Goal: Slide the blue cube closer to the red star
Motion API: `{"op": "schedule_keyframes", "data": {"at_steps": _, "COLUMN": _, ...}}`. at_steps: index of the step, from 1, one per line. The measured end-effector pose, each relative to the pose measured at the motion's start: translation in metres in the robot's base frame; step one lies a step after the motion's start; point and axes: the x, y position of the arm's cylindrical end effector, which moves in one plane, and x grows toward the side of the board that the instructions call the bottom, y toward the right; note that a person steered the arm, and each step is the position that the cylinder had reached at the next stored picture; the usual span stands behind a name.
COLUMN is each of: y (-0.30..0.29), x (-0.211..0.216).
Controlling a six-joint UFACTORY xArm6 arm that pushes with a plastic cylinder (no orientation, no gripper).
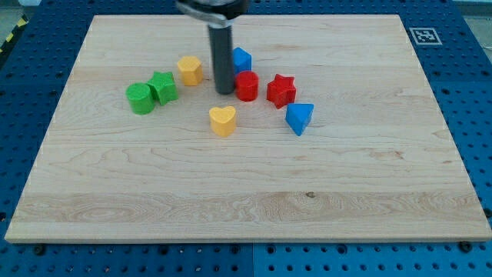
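Observation:
The blue cube sits just above the red cylinder, partly hidden by my rod. The red star lies to the right of the red cylinder, close beside it. My tip rests on the board just left of the red cylinder and below-left of the blue cube. The rod rises from the tip to the view's top.
A blue triangular block lies below-right of the red star. A yellow heart lies below my tip. A yellow hexagonal block is to the left. A green cylinder and a green star sit further left, touching. The wooden board sits on a blue perforated table.

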Motion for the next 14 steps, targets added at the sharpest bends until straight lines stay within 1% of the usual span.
{"op": "schedule_keyframes", "data": {"at_steps": 1, "y": 0.025, "x": -0.003}}
{"op": "schedule_keyframes", "data": {"at_steps": 2, "y": 0.031, "x": -0.003}}
{"op": "schedule_keyframes", "data": {"at_steps": 3, "y": 0.057, "x": -0.003}}
{"op": "schedule_keyframes", "data": {"at_steps": 4, "y": 0.070, "x": -0.003}}
{"op": "schedule_keyframes", "data": {"at_steps": 5, "y": 0.054, "x": -0.003}}
{"op": "schedule_keyframes", "data": {"at_steps": 6, "y": 0.011, "x": -0.003}}
{"op": "schedule_keyframes", "data": {"at_steps": 7, "y": -0.037, "x": -0.022}}
{"op": "schedule_keyframes", "data": {"at_steps": 8, "y": -0.078, "x": -0.052}}
{"op": "schedule_keyframes", "data": {"at_steps": 9, "y": -0.080, "x": -0.065}}
{"op": "schedule_keyframes", "data": {"at_steps": 11, "y": -0.061, "x": -0.068}}
{"op": "schedule_keyframes", "data": {"at_steps": 12, "y": -0.033, "x": -0.068}}
{"op": "schedule_keyframes", "data": {"at_steps": 14, "y": -0.003, "x": -0.053}}
